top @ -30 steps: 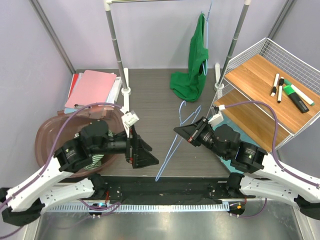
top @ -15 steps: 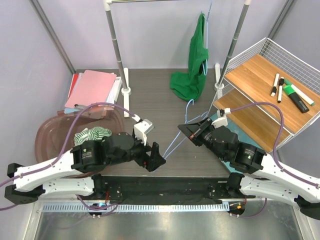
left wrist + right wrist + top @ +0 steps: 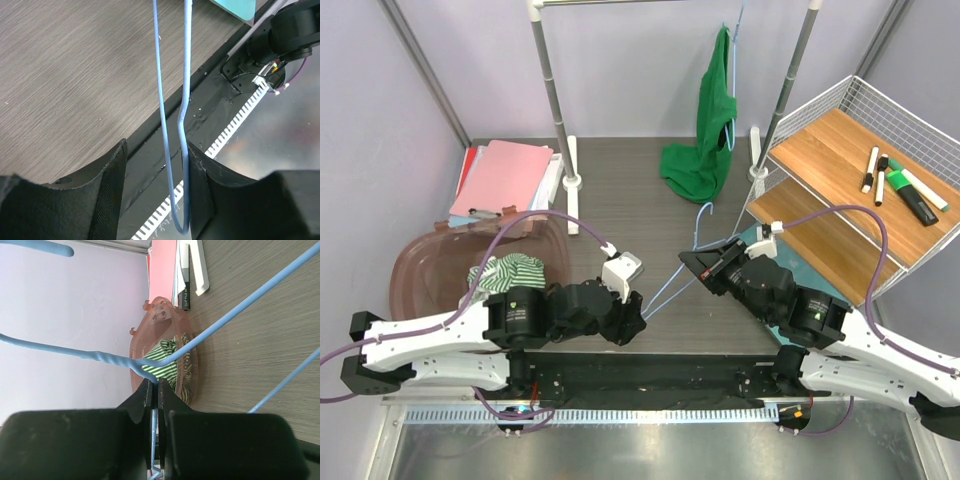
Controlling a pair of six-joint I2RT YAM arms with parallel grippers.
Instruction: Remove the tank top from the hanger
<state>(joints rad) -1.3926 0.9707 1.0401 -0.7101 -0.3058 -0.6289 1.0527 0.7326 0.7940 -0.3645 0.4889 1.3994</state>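
Top external: fixed high behind the rig, looks down over the whole table [image 3: 620, 190]. Left wrist: close, faces the table's near edge. Right wrist: close, apparently rolled sideways. All three share the blue hanger [image 3: 672, 285].

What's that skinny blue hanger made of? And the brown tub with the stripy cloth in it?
The blue hanger looks like thin metal wire with a smooth blue coating: its neck is twisted together. The brown tub is probably glossy plastic, since its wall looks partly see-through.
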